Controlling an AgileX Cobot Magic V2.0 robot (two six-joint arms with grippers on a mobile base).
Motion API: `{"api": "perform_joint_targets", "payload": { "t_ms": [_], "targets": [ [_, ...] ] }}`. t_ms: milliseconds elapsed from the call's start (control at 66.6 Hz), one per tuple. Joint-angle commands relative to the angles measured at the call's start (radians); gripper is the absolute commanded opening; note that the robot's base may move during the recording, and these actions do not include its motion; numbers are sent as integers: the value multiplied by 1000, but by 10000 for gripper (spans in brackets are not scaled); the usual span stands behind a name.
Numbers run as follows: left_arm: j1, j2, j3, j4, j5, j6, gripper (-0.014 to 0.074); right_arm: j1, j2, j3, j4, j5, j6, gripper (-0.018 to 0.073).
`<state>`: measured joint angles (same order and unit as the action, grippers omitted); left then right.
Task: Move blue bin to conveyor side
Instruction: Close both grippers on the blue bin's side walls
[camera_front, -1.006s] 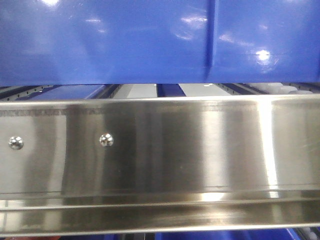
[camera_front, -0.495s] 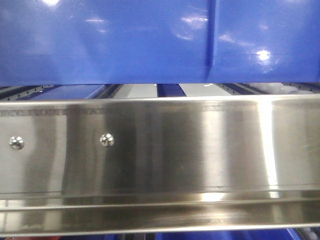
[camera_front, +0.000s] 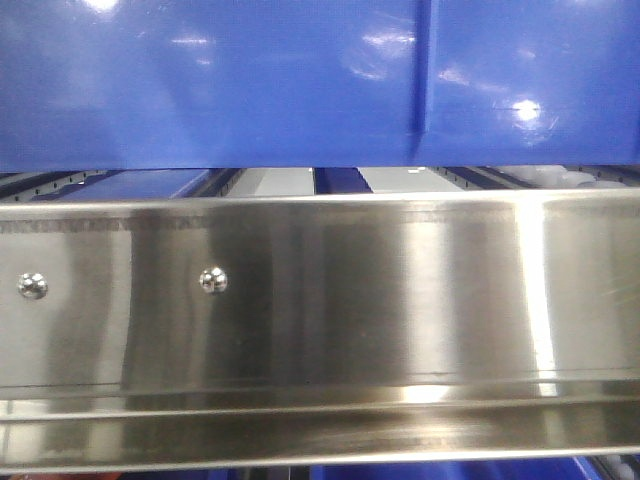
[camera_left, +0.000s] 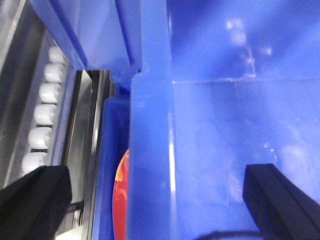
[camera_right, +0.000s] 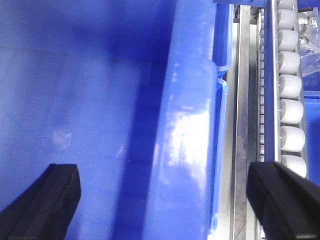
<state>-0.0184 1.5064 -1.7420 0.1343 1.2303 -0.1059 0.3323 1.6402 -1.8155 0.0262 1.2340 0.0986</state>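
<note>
The blue bin (camera_front: 220, 80) fills the top of the front view, its glossy wall with one vertical rib standing just above the steel rack. In the left wrist view my left gripper (camera_left: 157, 200) is open, its black fingers (camera_left: 35, 200) wide apart on either side of the bin's thick left rim (camera_left: 150, 125). In the right wrist view my right gripper (camera_right: 165, 200) is open too, its fingers (camera_right: 285, 200) straddling the bin's right rim (camera_right: 192, 130). No finger touches the rim. The conveyor is out of view.
A shiny stainless-steel rack rail (camera_front: 320, 300) with two screws spans the front view below the bin. White rollers run along the rack on the left (camera_left: 42, 115) and on the right (camera_right: 290, 85). A red-orange object (camera_left: 121, 200) shows under the left rim, inside another blue container.
</note>
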Motion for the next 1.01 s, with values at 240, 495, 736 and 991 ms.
{"api": "perform_joint_targets", "payload": {
  "t_ms": [240, 495, 736, 991],
  "targets": [
    [47, 24, -1, -126, -9, 77, 602, -3, -5, -8, -4, -13, -11, 559],
    [78, 24, -1, -121, -9, 80, 602, -3, -5, -8, -4, -13, -11, 559],
    [78, 33, 8, -119, -9, 80, 602, -3, -5, -8, -4, -13, -11, 559],
    [78, 46, 42, -119, -9, 80, 602, -3, -5, -8, -4, -13, -11, 559]
  ]
}}
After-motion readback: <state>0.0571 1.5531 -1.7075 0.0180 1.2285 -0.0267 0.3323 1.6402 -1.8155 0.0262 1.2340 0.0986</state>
